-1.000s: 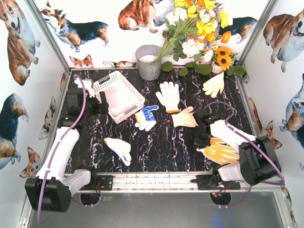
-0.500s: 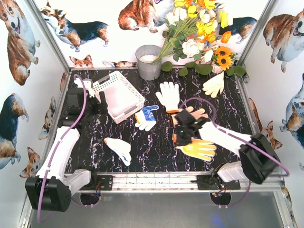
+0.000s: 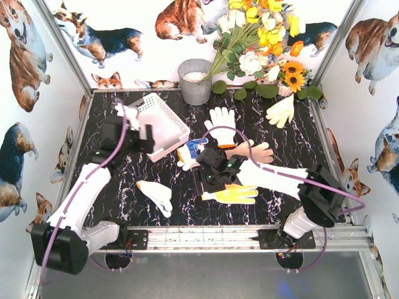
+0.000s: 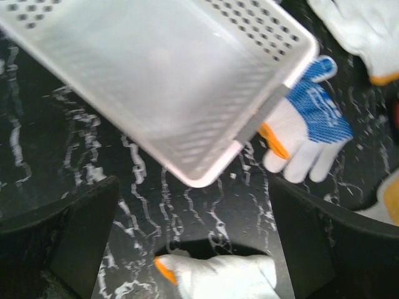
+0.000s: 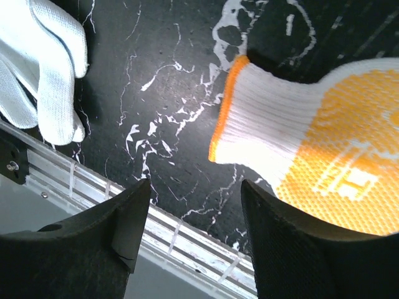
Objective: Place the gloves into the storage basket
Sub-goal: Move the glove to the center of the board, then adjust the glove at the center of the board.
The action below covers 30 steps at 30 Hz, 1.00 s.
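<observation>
Pickup step: the right hand [image 5: 194, 187], released, hovers beside the orange-and-white knit glove [image 5: 312, 162]. Next it must clench it and carry it far-left into the white lattice plastic basket [image 3: 161, 124].

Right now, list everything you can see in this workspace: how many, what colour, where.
White plastic lattice basket: one, white, far left, empty.
Grey metal bucket: one, grey, far centre.
Artificial flower bouquet: one, yellow, white, orange, far right.
White knit gloves with orange cuffs: two, far centre and near left.
Cream gloves: two, far right and centre right.
Blue-and-white glove: one, by basket's near corner.
Orange-and-white glove: one, near centre.
Black marble table: one, underneath.
Left gripper: open, by basket's near corner.
Right gripper: open, beside orange-and-white glove.
</observation>
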Motion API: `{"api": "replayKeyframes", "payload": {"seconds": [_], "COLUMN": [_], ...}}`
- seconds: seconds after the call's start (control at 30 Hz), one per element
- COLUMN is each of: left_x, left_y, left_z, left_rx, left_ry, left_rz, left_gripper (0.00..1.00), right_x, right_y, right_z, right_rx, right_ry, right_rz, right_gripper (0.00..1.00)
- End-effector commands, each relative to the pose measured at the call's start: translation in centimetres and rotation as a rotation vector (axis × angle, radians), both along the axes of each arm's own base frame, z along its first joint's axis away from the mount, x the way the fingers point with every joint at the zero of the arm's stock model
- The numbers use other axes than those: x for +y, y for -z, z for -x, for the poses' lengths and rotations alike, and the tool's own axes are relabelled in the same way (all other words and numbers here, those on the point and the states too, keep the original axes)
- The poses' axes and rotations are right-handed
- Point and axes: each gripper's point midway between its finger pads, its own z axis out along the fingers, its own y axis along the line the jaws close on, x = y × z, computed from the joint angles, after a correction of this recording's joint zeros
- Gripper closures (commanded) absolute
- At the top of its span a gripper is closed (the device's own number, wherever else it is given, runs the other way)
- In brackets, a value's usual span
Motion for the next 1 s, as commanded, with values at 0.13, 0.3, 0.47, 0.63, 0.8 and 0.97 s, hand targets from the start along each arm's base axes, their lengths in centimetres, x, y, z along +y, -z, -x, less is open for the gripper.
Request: {"api": "replayKeyframes", "payload": {"seconds": [0.13,0.3,0.47,0.63,0.8,0.97], "left_x": [-8.0,-14.2,-19.4,-23.3,-25.7,-25.8], "left_y": [1.8,3.8,5.8,7.5,10.3,13.9], "left_z": [2.5,5.2,6.9,7.8,8.7,9.1], "left_rx": [0.075,0.105,0.181,0.234,0.316,0.387], "left_ry": [0.121,0.210,0.284,0.357,0.420,0.431], "left_rz": [0.054,0.096,0.128,0.121,0.128,0.072], "left_gripper": [0.05,0.13,0.28,0.39,0.51,0.66], "right_x": [-5.8,-8.9,-9.8,-11.4,-12.5,-12.8], "right_y": [-2.5,0.3,1.8,3.2,3.9,4.7], "right_z": [-1.0,-1.5,-1.1,-0.2,-0.2,-0.3], "right_rx": [-0.092,-0.025,-0.011,0.003,-0.022,-0.037], "right_ry": [0.211,0.396,0.476,0.539,0.577,0.569], "right_rz": [0.107,0.111,0.089,0.121,0.142,0.144], "right_gripper": [0.37,0.43,0.44,0.48,0.55,0.67]}}
